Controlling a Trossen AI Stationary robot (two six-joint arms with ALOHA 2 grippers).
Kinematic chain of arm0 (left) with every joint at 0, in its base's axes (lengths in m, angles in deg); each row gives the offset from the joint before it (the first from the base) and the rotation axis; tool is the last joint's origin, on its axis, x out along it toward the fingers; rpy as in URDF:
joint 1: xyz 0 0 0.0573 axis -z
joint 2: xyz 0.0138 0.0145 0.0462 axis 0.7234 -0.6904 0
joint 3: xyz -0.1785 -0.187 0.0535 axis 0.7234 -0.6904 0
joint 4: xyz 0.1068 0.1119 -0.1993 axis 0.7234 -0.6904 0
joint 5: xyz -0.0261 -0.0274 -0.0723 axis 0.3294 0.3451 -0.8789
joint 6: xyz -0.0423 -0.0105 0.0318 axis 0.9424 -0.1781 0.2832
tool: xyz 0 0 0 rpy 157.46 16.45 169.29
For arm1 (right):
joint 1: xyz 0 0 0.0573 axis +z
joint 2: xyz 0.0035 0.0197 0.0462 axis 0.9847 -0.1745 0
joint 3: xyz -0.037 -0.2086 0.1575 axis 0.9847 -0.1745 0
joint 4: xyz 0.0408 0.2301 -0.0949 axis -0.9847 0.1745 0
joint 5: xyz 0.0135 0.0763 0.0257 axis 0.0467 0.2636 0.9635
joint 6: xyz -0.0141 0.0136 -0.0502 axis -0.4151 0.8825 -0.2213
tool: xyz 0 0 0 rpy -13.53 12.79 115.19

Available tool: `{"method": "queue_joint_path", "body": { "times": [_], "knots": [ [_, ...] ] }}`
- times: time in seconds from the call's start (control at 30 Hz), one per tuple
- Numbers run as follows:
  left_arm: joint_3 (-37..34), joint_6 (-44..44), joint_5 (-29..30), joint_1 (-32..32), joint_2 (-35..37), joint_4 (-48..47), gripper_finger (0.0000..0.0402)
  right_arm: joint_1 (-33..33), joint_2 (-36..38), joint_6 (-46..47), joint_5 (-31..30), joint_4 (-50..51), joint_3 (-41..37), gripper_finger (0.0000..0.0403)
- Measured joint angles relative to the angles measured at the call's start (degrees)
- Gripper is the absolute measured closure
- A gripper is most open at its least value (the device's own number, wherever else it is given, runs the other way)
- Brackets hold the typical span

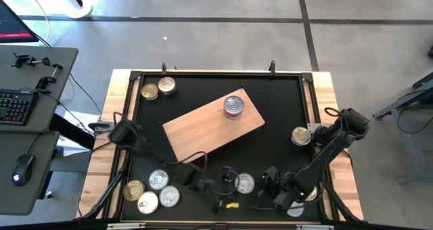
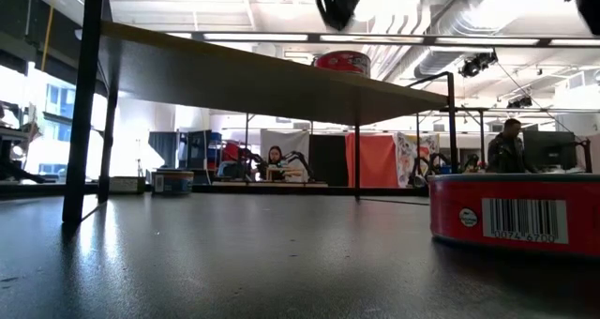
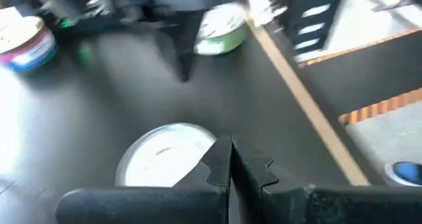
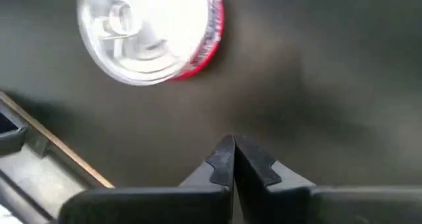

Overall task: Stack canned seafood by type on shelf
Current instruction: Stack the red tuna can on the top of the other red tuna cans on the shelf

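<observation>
High view: canned seafood scattered round an angled shelf (image 1: 213,127).

Only the red-labelled tin (image 1: 233,106) is seen on the board; flat tins (image 1: 152,191) are grouped at the black tabletop's (image 1: 284,108) near-left corner and elsewhere. Both claws, the left gripper (image 3: 230,159) and the right gripper (image 4: 233,153), are pressed together, empty, near the front edge. Tins are judged rigid, light and slick; rims should be pinched. An open workshop lies behind.

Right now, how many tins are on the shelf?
1: the red-labelled tin stands near the far right end of the shelf, seen from above; none looks hidden there.
</observation>
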Motion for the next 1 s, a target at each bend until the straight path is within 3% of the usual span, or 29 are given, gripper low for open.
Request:
{"method": "queue_joint_path", "body": {
  "times": [0.17,1.0],
  "knots": [
    [0.8,-1.3,0.2,-2.4,-3.6,-0.6,0.0401,-1.1,0.0,0.8,-1.2,-13.8,-7.8,0.0403],
    [0.8,0.3,-0.9,-3.4,-4.4,-8.5,0.0401,-7.9,1.9,-9.8,-2.7,-17.3,-10.2,0.0403]
  ]
}}
